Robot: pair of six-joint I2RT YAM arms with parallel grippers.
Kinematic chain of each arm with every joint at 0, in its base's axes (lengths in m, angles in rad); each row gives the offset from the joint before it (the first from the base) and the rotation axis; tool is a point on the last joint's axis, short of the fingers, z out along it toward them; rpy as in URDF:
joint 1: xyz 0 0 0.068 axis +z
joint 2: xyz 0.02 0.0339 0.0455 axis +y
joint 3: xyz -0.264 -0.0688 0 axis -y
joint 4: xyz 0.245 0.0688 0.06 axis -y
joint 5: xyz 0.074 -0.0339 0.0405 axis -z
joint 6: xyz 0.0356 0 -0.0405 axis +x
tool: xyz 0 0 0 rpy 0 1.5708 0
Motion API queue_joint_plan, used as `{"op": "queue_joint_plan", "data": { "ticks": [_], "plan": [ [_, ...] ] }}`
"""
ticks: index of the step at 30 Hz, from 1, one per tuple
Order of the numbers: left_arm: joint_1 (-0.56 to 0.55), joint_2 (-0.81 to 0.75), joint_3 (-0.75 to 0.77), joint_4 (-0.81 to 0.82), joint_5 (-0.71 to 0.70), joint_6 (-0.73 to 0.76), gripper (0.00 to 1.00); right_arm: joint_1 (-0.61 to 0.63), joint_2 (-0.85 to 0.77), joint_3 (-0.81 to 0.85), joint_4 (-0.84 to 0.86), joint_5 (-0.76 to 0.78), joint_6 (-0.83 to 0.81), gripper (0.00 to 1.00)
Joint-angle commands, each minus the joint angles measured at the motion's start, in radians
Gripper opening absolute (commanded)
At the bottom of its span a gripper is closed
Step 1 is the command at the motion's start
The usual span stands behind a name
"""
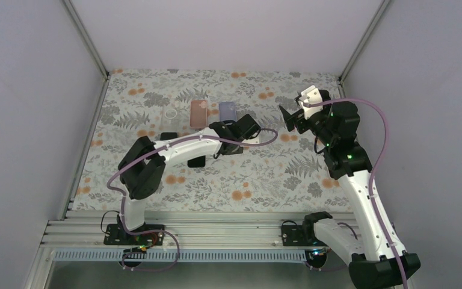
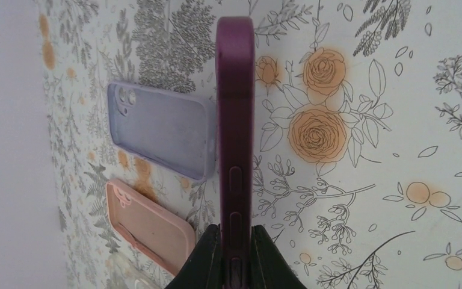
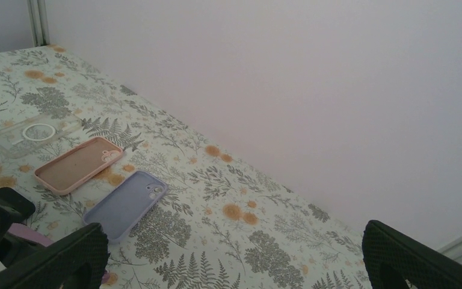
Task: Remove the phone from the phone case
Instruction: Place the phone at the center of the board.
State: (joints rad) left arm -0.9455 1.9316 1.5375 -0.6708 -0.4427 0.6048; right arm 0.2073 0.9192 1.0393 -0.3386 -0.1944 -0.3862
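- While pinching the purple phone case (image 2: 235,120) by one short end with the left claw (image 2: 236,259), turns its narrow side, buttons included, toward the wrist camera.
- Shows black fingers (image 2: 207,262) pressed flat against both broad faces of that case.
- Sets this grip near the middle of the table (image 1: 264,180), about halfway between the left and right edges.
- Cannot tell whether the free end of the purple case touches the table, nor what fills it, given the edge-on view.
- Finds a lilac case (image 2: 162,129) lying hollow side up just beyond, toward the far edge.
- Puts a pink case (image 2: 150,226) right beside the lilac one, on the side of the left edge, also hollow side up.
- Shows a clear case (image 1: 171,113) with a white ring farther along toward the left edge.
- Has the right claw (image 1: 289,117) spread wide and gripping nothing, raised above the table toward the far right corner, apart from the purple case.
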Motion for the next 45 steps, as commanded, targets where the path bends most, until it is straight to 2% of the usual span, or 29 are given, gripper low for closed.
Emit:
{"op": "queue_joint_plan", "data": {
  "ticks": [1, 16, 30, 45],
  "plan": [
    [0.0, 0.051, 0.014, -0.003, -0.041, 0.006, 0.02, -0.01, -0.008, 0.025, -0.009, -0.017, 0.024, 0.99],
    [0.011, 0.123, -0.042, 0.115, -0.096, 0.034, 0.02, -0.01, -0.004, 0.018, -0.011, -0.016, 0.02, 0.99],
    [0.056, 0.161, -0.108, 0.271, -0.118, 0.12, 0.02, -0.011, 0.015, 0.03, -0.012, -0.022, 0.02, 0.99],
    [0.081, 0.177, -0.095, 0.298, -0.118, 0.151, 0.02, -0.011, 0.023, 0.035, -0.015, -0.029, 0.02, 0.99]
  ]
}}
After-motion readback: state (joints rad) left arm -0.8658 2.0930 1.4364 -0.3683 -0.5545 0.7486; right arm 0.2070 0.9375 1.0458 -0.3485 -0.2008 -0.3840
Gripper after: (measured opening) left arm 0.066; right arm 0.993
